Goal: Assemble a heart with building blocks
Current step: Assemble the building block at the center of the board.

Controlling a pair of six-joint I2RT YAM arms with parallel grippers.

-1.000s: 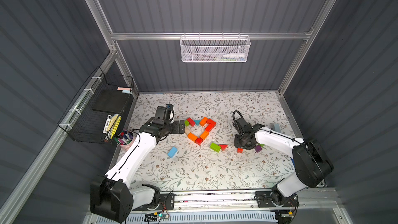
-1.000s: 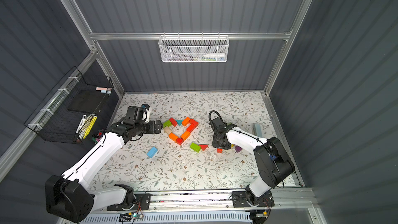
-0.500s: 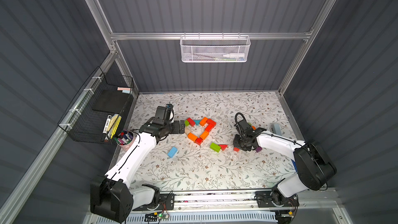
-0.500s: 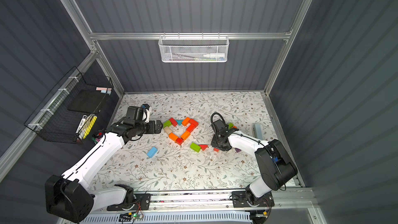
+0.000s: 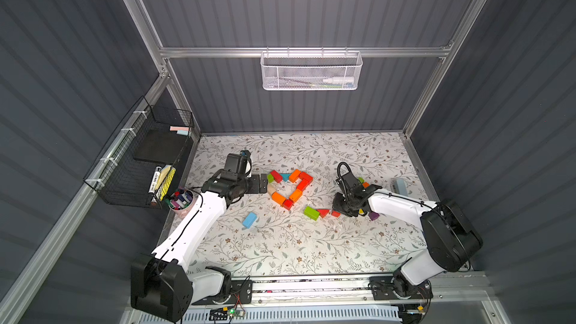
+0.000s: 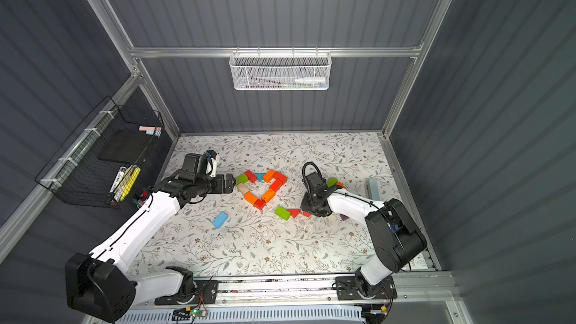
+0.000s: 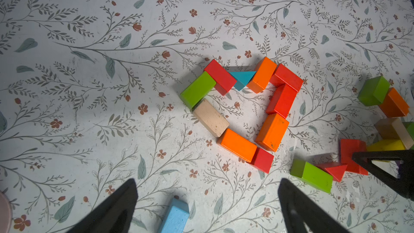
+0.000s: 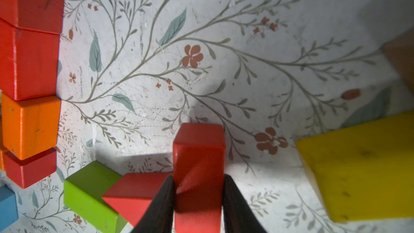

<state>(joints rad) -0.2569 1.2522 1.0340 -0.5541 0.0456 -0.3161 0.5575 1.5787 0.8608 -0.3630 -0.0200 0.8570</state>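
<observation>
Nearest the arm bases, a lone blue block [image 5: 249,220] is lying on the floral table [image 5: 280,250]. Just beyond it, a green brick [image 5: 311,212] is touching a red wedge [image 5: 323,212], and the right gripper [image 8: 198,177] is pinching a red block [image 8: 198,151] between narrow jaws, right beside that wedge. Farther in, at mid-table, red, orange, green, teal and tan blocks are forming a nearly closed heart outline [image 7: 272,131]. The left gripper [image 5: 263,183] is hanging beside its green and tan end, jaws spread wide around nothing. A loose pile [image 7: 374,94] of green, orange, tan and yellow pieces is sitting behind the right gripper.

At the left edge, a pink cup [image 5: 184,211] is holding marker pens. A black wire basket [image 5: 124,163] is carrying a marker and a dark pad. On the back wall, a white mesh basket [image 5: 311,70] is holding what may be pens.
</observation>
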